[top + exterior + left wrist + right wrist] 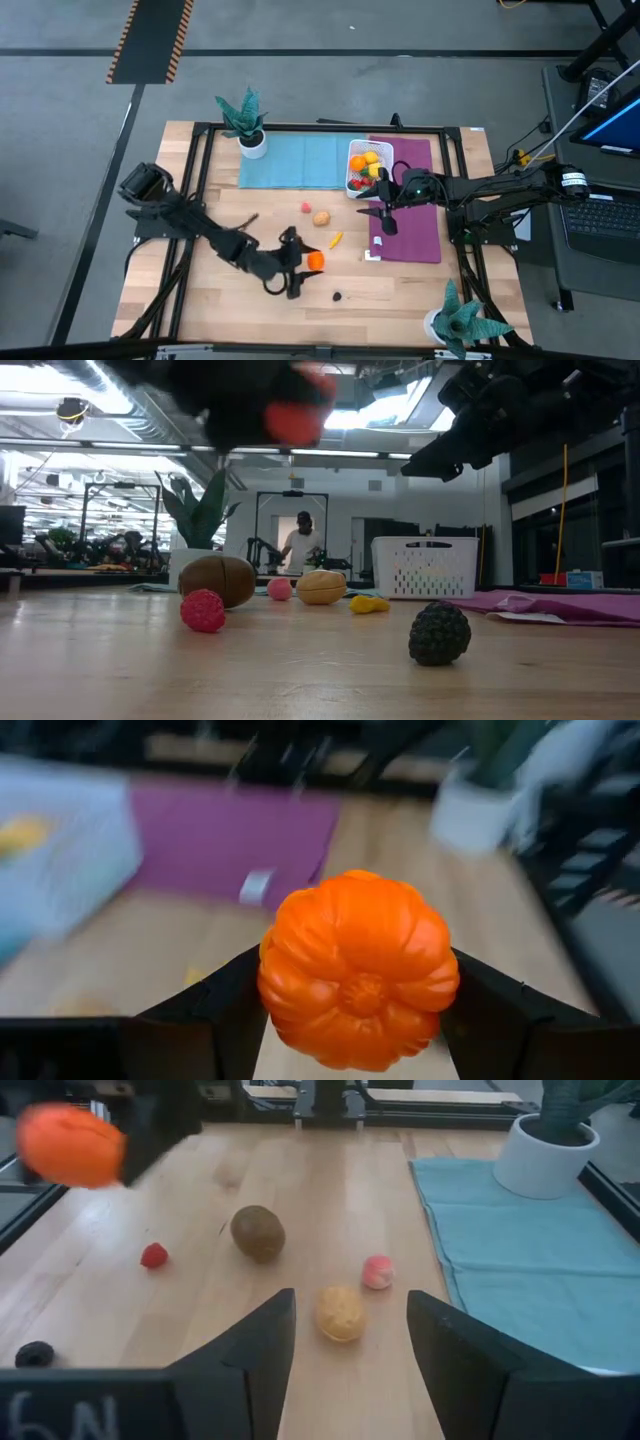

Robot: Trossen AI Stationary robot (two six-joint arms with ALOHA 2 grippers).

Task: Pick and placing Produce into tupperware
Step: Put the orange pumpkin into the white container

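My left gripper (311, 262) is shut on an orange toy pumpkin (358, 982), held above the table near its front middle; it also shows as an orange blur (296, 416) high in the low view. The white tupperware (366, 168) stands at the far right, on the edge of the purple mat, with several produce pieces inside. My right gripper (350, 1330) hovers open and holds nothing, just in front of the tupperware (425, 567). On the wood lie a pink piece (377, 1271), a tan piece (340, 1312), a brown piece (258, 1232), a red berry (153, 1256), a yellow piece (337, 239) and a black berry (440, 632). My left gripper pinches the pumpkin's ribbed sides (272, 970) between its two fingers (215, 1020), one on each side. The fingers run roughly level, pointing toward the table's right. The pumpkin is lifted clear of the table, with its dimpled end toward the wrist camera.
A teal potted plant (247, 125) stands at the far left, another (460, 320) at the near right. A blue mat (290, 160) and a purple mat (412, 215) lie flat along the far side. A person (303, 542) stands in the room behind.
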